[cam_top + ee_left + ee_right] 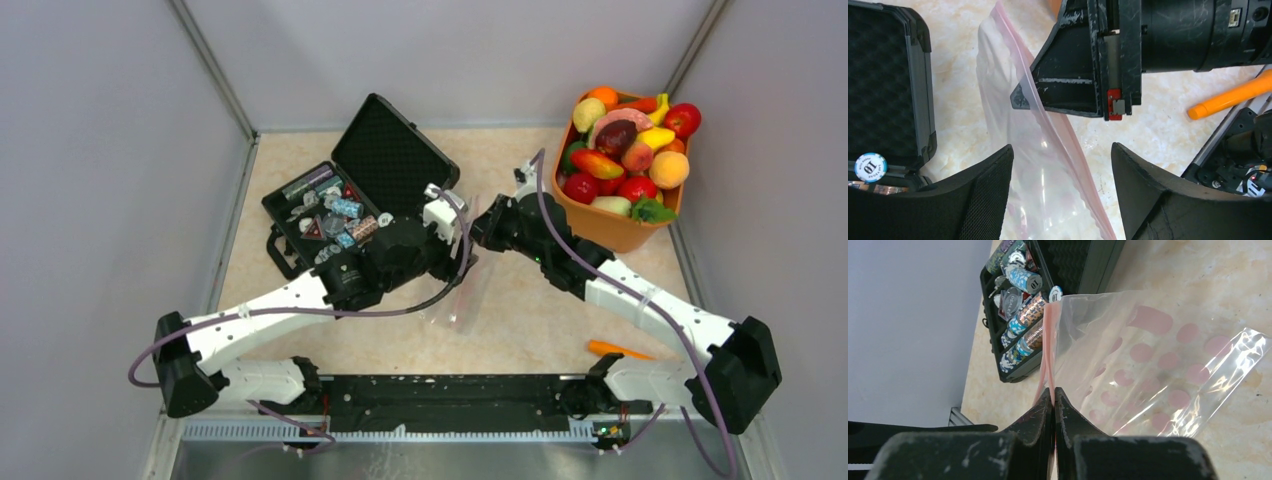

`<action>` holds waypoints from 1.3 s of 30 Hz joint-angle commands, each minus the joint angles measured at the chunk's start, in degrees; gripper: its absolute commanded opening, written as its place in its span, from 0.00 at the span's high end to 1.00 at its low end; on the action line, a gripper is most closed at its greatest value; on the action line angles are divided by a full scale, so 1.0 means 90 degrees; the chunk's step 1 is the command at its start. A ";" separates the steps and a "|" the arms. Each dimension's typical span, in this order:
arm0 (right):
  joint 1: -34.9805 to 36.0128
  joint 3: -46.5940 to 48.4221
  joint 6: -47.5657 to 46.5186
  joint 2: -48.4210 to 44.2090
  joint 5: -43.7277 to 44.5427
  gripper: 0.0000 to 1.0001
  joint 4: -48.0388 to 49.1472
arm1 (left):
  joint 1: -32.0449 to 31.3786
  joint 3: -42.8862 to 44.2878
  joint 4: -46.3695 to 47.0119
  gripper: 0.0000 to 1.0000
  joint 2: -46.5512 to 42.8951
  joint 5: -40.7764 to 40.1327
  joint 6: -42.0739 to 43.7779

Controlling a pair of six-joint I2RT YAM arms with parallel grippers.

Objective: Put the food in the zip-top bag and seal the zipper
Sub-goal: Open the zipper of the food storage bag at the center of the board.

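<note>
Right gripper pinched shut on the zipper of the zip-top bag, left gripper open near it, black case and orange stick flanking.

Overhead view of a small enclosed work cell. A table with a pale beige, marble-patterned top fills the centre of the frame. In the close views its surface shows cream and tan veining with a slight sheen. Three plain, matte, grey-lilac panels close it in: a back wall across the top of the frame, a left wall down the left side and a right wall down the right. Thin metal strips slant from the upper corners to the table's far corners, where the panels meet. A brushed-metal ledge lies along the bottom edge. The light is even and diffuse, and shadows are faint.
</note>
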 commanded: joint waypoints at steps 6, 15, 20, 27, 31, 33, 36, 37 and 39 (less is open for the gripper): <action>0.0055 0.0347 -0.0147 -0.0241 0.0176 1.00 -0.0097 | 0.0022 0.0621 -0.0555 0.37 0.0579 -0.0723 0.0033; 0.0055 0.0376 -0.0119 -0.0287 0.0285 1.00 -0.0171 | 0.0009 0.0746 -0.0673 0.41 0.0831 -0.0888 0.0103; 0.0055 0.0444 -0.0111 -0.0289 0.0503 1.00 -0.0305 | -0.0044 0.0980 -0.1024 0.49 0.1008 -0.1134 0.0158; 0.0063 0.0463 0.0001 -0.0290 0.0500 1.00 -0.0332 | -0.0129 0.1305 -0.1616 0.50 0.1333 -0.1926 0.0217; 0.0065 0.0483 0.0023 -0.0298 0.0429 1.00 -0.0333 | -0.0137 0.1371 -0.1807 0.46 0.1506 -0.1815 0.0166; 0.0065 0.0493 0.0010 -0.0309 0.0431 1.00 -0.0349 | -0.0134 0.1351 -0.1789 0.45 0.1545 -0.1726 0.0055; 0.0065 0.0476 0.0021 -0.0358 0.0471 1.00 -0.0379 | -0.0139 0.1345 -0.1846 0.47 0.1616 -0.1821 -0.0132; 0.0065 0.0462 0.0018 -0.0371 0.0471 1.00 -0.0371 | -0.0136 0.1333 -0.1855 0.49 0.1645 -0.1835 -0.0158; 0.0065 0.0441 0.0019 -0.0414 0.0476 1.00 -0.0363 | -0.0134 0.1339 -0.1862 0.57 0.1668 -0.1792 -0.0172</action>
